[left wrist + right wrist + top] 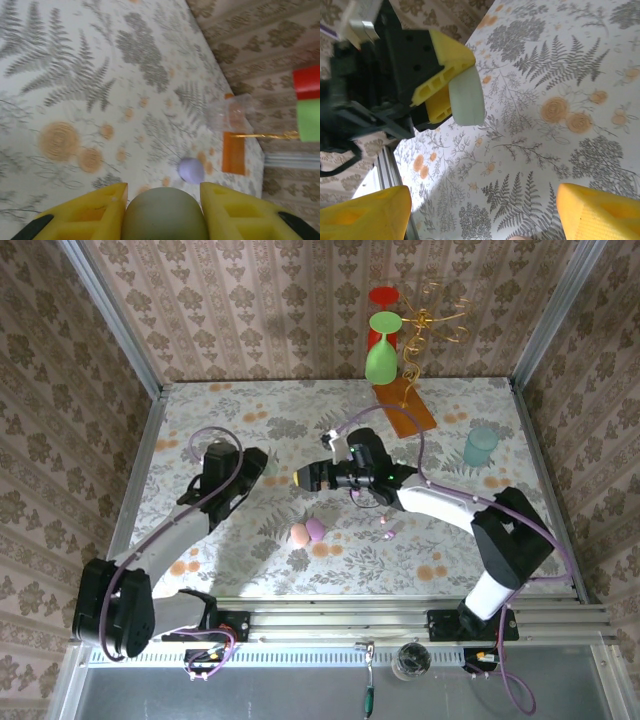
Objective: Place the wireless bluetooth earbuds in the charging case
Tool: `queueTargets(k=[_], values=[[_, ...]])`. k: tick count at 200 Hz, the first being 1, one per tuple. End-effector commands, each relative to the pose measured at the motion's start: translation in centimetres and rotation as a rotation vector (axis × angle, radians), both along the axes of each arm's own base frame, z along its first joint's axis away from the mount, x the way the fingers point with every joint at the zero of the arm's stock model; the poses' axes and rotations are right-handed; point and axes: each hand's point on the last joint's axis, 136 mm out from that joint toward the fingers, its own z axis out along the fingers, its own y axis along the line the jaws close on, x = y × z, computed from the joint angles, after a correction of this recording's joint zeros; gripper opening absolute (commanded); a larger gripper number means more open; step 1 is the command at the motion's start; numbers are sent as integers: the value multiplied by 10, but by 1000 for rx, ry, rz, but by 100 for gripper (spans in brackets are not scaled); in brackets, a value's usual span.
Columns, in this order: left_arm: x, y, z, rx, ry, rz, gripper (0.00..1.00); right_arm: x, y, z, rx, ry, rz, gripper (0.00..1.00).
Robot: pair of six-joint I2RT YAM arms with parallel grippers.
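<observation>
meanwhile, the left claw (163,192) was clenched on a pale green charging case (163,217) over the floral desk (75,75). the right claw (482,205) stood released, facing it. the tiny earbuds (389,528) lay on the desk beside the right forearm.

Open cloth is left at the far left of the table (200,405) and along its near edge, while the middle is taken up by the left gripper (266,471), clamped on a pale green case (164,215), and the right gripper (303,479) close opposite, with a pink pebble (298,535) and a lilac pebble (316,528) just nearer and an orange stand (405,408) and a teal cup (481,446) at the far edge.
</observation>
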Motion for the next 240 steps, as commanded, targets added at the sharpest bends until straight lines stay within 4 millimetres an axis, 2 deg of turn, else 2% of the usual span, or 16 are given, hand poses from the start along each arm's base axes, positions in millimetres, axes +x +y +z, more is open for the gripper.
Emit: queueTargets(k=[1,50,79,84,125,134,182,193,217,223,240], values=[[-2,-12,30,-36,-52,-14,33,8,18,11,6,-102,54,77],[-8,-23,28,-50,-37,-46,33,23,33,6,-5,-135,80,70],[-8,-23,28,-52,-32,-47,33,23,42,4,1,-133,120,68],[-13,-34,28,-51,-32,-79,33,23,43,4,3,-132,126,68],[-12,-34,28,-47,-30,-80,33,21,49,1,8,-137,162,66],[-12,-36,28,-48,-29,-86,33,22,50,0,7,-134,162,62],[-11,-33,24,-39,-16,-71,33,21,46,1,-26,-175,160,26],[-11,-31,22,-38,-5,-63,39,22,42,2,-47,-205,150,23],[-15,-22,17,-38,31,-28,62,26,27,1,-134,-298,114,21],[-12,-9,14,-37,44,10,65,24,24,-1,-164,-344,129,21],[-15,4,10,-41,76,41,70,19,14,-3,-259,-542,145,17]])
